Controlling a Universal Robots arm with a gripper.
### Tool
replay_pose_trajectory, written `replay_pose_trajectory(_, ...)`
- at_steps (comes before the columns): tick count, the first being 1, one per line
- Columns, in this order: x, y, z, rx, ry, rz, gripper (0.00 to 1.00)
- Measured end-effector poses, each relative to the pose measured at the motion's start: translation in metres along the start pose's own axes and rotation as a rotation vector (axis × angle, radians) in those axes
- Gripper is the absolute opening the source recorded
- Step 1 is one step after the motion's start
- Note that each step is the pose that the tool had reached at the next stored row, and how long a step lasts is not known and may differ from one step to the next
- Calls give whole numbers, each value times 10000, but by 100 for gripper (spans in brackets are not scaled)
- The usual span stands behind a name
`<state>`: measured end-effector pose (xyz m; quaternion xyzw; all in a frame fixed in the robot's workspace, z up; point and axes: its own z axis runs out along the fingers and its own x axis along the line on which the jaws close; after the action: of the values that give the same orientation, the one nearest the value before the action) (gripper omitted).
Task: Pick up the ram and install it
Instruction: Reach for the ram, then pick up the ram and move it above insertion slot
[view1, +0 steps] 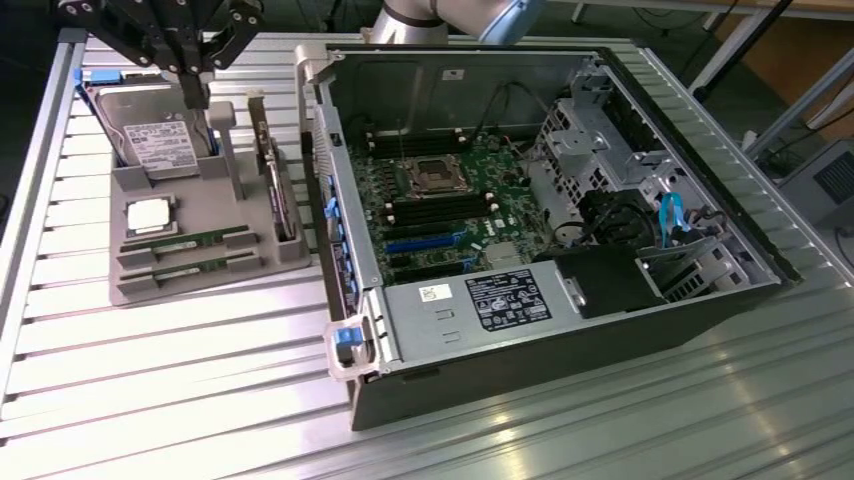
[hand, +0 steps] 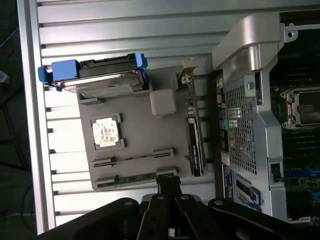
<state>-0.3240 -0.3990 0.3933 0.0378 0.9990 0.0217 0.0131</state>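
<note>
Two green ram sticks lie side by side in slots at the near end of a grey holder tray (view1: 134, 290): one ram (view1: 187, 243) and a second ram (view1: 187, 268) just in front of it. In the wrist view the ram (hand: 132, 178) nearest my fingers shows its green face, and the other ram (hand: 134, 157) shows as a thin edge. My black gripper (view1: 196, 98) hangs high over the far end of the tray, shut, with nothing between its fingers. In the wrist view the gripper (hand: 167, 182) lines up with one end of the nearer ram.
The tray also carries a hard drive (view1: 160, 140) with blue rails, a square silver CPU (view1: 150, 215) and an upright expansion card (view1: 274, 170). An open computer case (view1: 561, 330) lies at the exterior view's right, its motherboard (view1: 441, 200) exposed. Everything rests on a ribbed metal table (view1: 174, 400).
</note>
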Motion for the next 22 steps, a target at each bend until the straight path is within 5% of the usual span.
replay_pose_trajectory(9, 169, -36, -5, 0, 0, -1, 10)
replay_pose_trajectory(10, 163, -151, -3, -1, 0, 0, 10)
replay_pose_trajectory(12, 162, -177, -3, 0, 0, 0, 10)
replay_pose_trajectory(13, 153, -287, -1, -1, 0, 1, 10)
replay_pose_trajectory(15, 146, -375, -2, 0, 1, 0, 10)
replay_pose_trajectory(22, 146, -385, -1, -1, 1, -30, 10)
